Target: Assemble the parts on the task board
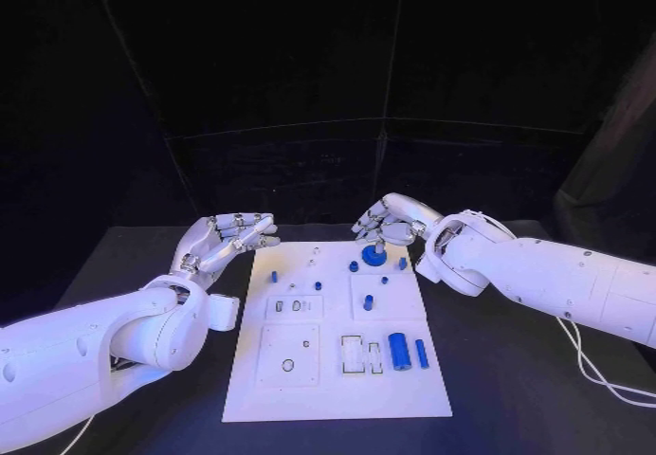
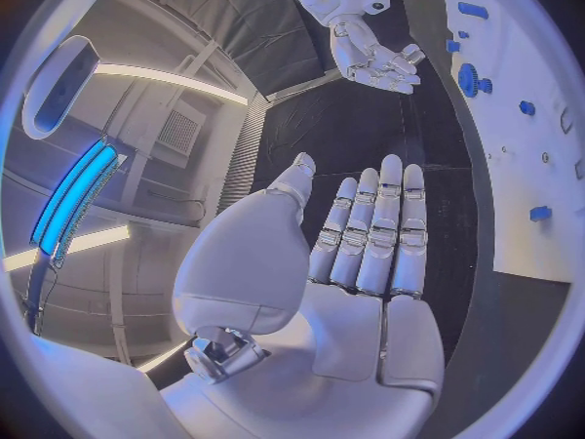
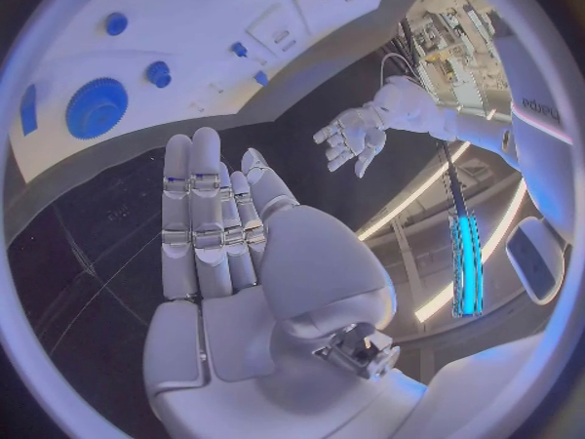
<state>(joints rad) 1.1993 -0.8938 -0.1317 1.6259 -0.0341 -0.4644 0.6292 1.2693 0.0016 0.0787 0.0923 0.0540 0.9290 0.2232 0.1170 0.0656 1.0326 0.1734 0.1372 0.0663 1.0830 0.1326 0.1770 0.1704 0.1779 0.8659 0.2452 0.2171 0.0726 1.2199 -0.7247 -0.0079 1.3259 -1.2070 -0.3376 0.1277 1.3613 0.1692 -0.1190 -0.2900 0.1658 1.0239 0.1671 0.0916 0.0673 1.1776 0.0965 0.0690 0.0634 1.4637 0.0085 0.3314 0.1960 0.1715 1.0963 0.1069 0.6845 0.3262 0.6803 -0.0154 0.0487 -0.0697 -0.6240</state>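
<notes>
White task board (image 1: 260,393), blue gear (image 1: 372,254) near right hand (image 1: 387,224); both hands empty, left hand (image 1: 229,237) too. Best approach gear from above, squarely.

Non-task stuff: black counter (image 1: 519,379) under everything, matte, faint seam lines visible across the curtain behind it in the wrist views. White cable (image 1: 591,368) lies on the counter at the right side, curving toward the front edge. Another white cable (image 1: 78,434) shows at the front left corner. Dark curtain (image 1: 328,85) hangs behind the counter, panel seams visible. Black counter surface also shows beside the board in the left wrist view (image 2: 366,127).
</notes>
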